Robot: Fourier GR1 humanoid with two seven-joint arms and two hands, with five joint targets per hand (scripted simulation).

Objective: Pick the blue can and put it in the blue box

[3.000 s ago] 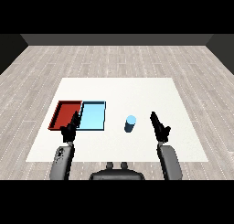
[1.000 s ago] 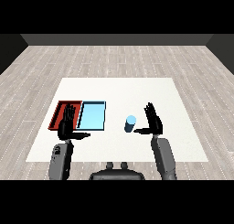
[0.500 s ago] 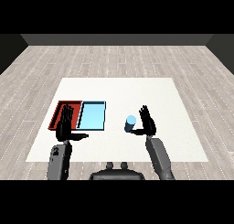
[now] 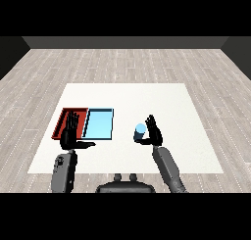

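Two hands up. Right hand [image 4: 155, 133] against blue can [image 4: 140, 132], fingers straight, not yet curled round it; can upright on white table [image 4: 186, 116], right of blue tray [image 4: 99, 124]. Left hand [image 4: 70, 134] released, idle over red tray [image 4: 64, 117].

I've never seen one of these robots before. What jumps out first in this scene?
Two trays lie side by side at the left of the white table: a red tray and a light blue tray. To their right stands a small blue can, with the black right hand right beside it, fingers straight. The black left hand hangs open over the red tray's near end.
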